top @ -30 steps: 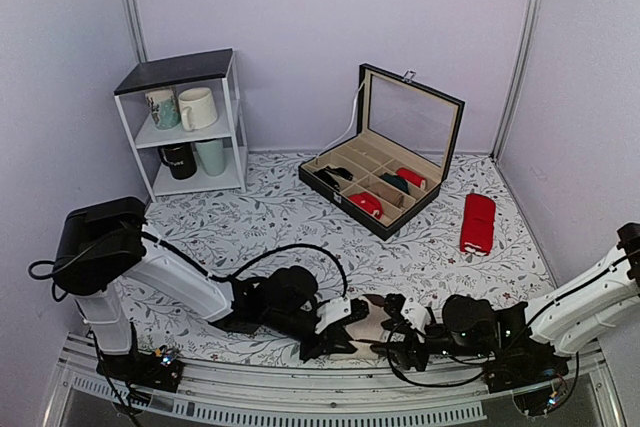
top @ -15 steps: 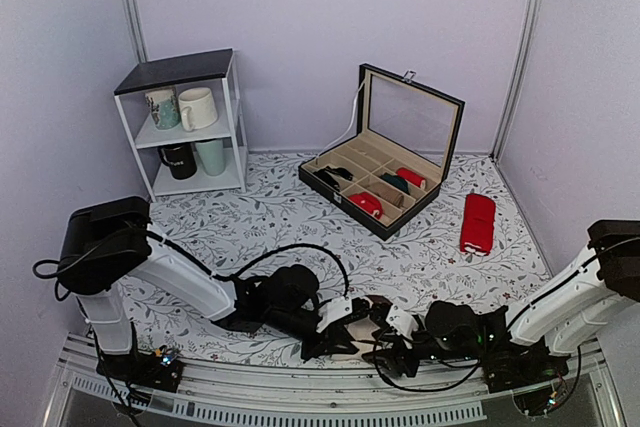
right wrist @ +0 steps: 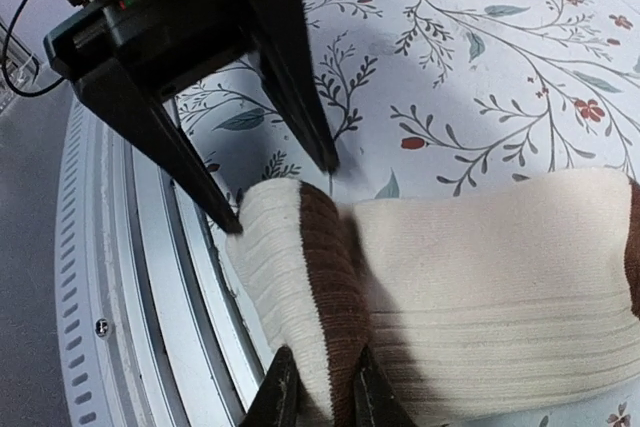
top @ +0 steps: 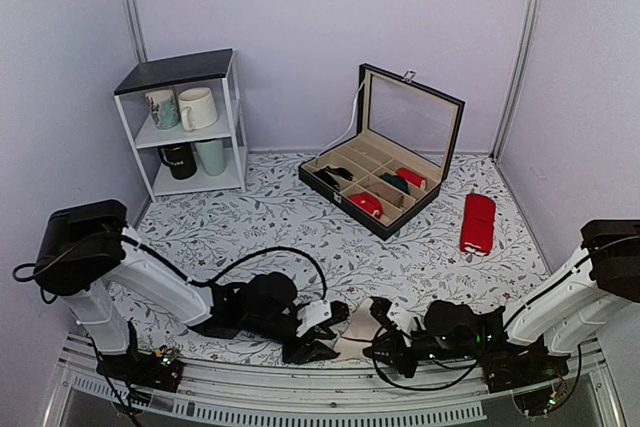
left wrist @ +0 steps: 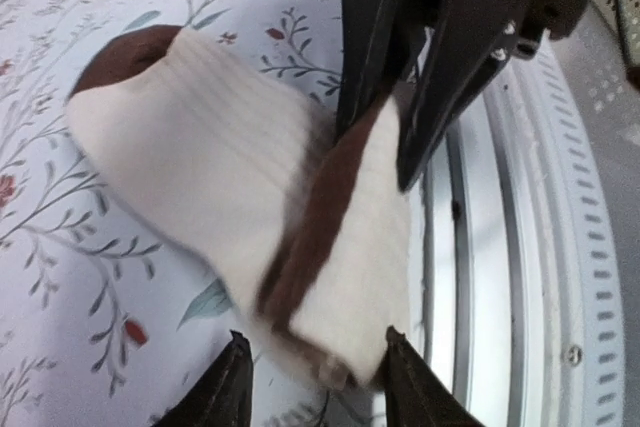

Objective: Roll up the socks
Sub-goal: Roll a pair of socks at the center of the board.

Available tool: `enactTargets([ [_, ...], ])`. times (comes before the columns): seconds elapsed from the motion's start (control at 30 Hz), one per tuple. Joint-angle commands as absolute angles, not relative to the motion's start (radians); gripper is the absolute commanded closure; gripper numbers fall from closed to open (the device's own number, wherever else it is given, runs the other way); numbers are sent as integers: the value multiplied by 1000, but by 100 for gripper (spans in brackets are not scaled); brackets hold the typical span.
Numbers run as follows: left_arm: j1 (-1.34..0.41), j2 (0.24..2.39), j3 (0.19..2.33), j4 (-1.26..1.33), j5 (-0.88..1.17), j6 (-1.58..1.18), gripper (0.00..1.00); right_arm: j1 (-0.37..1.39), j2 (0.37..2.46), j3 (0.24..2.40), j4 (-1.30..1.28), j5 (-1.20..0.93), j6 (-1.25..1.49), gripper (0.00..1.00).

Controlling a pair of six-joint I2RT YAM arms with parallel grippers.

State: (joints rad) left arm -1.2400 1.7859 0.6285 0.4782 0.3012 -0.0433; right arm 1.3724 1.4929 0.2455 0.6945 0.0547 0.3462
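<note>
Floral-printed worktop (top: 280,217) carried the socks (left wrist: 200,147) at its near edge, beside the metal rail (left wrist: 500,277), between my two hands. My right hand (right wrist: 322,357) was clenched on the folded brown band. My left hand (left wrist: 315,337) was released, fingers spread astride the cream end.

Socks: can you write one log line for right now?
object: socks | right fingers: pinching brown band | left fingers: open, straddling sock end
</note>
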Motion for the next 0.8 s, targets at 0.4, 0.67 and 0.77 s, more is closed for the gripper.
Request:
enactTargets([
  [0.4,-1333,1645,435,794,97,301,41,1313,1729,227,687,-180,687,88],
  [0.67,-1382,1720,456,801,72,310,40,1300,1741,219,669,-204,706,88],
  [0.77,-1386,1738,460,796,53,307,40,1293,1748,220,668,-215,707,88],
])
